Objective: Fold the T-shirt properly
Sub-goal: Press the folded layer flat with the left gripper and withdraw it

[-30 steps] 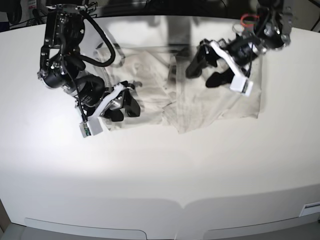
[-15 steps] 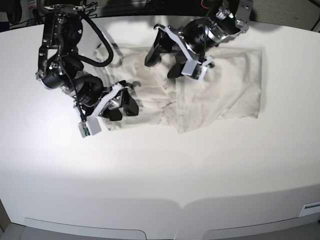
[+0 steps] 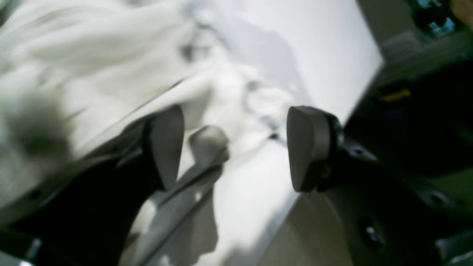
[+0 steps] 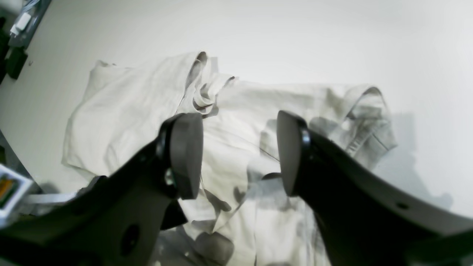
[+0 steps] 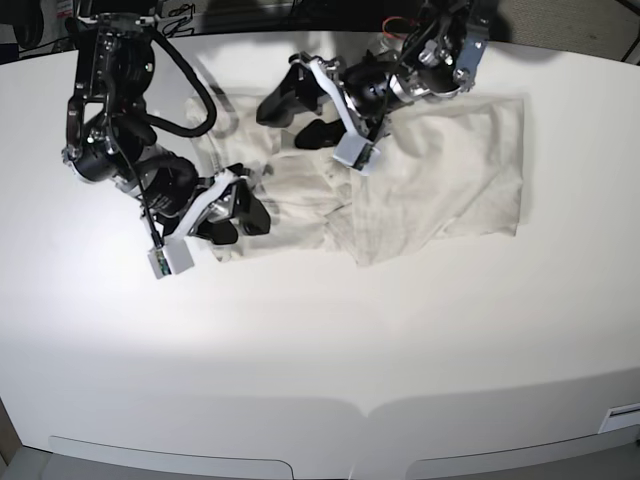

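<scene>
The pale off-white T-shirt [image 5: 450, 170] lies crumpled and partly folded over itself across the far middle of the white table [image 5: 320, 350]. My left gripper [image 5: 290, 118] hovers over the shirt's far middle, open, with nothing between its fingers [image 3: 166, 147]. The left wrist view is blurred; cloth [image 3: 92, 55] shows to the left of the left gripper [image 3: 236, 147]. My right gripper [image 5: 240, 220] is open at the shirt's near left edge. From the right wrist, the right gripper [image 4: 238, 155] stands well above wrinkled fabric [image 4: 122, 118], holding nothing.
Dark equipment sits behind the table's far edge, and a red cable is on my left arm. A small white label [image 5: 622, 415] is at the front right corner. Bare tabletop [image 4: 332, 37] lies beyond the shirt.
My left arm has swung from the shirt's right side inward to its far middle. The right arm shifted only slightly. Both grippers stayed open.
</scene>
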{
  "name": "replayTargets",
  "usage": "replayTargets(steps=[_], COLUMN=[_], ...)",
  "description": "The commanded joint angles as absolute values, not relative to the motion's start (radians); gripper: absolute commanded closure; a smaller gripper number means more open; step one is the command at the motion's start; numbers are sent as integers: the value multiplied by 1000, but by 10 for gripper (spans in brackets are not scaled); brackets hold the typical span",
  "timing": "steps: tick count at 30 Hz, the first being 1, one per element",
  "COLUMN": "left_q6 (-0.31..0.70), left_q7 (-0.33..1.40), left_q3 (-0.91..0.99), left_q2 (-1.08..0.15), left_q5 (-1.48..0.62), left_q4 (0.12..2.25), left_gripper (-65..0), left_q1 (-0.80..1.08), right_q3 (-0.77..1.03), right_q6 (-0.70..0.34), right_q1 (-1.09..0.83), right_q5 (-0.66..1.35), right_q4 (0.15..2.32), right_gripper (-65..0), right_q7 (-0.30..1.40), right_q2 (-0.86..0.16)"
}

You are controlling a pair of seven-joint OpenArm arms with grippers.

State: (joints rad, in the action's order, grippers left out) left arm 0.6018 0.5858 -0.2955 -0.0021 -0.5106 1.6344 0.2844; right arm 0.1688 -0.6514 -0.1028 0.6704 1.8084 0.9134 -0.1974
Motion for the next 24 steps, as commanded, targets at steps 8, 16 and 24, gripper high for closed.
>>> replayTargets(steps=[8,16,24], left_q6=[567,503,504], left_q7=[581,608,678], left_q3=[-278,-47,245], left_q2=[-27,-152,-295], left_q5=[-521,-446,-552], left_q4=[1816,1816,1813], left_gripper=[-425,-425,-425], left_q1=[221,197,202], right_q3=[171,171,175], right_q6=[-656,-651,-604], right_q1=[-86,-86,-86], right_q5=[691,691,689], right_q4=[1827,1827,1825], right_gripper=[-321,-321,-321], right_q7=[915,989,1082], right_q2=[-236,-236,-281])
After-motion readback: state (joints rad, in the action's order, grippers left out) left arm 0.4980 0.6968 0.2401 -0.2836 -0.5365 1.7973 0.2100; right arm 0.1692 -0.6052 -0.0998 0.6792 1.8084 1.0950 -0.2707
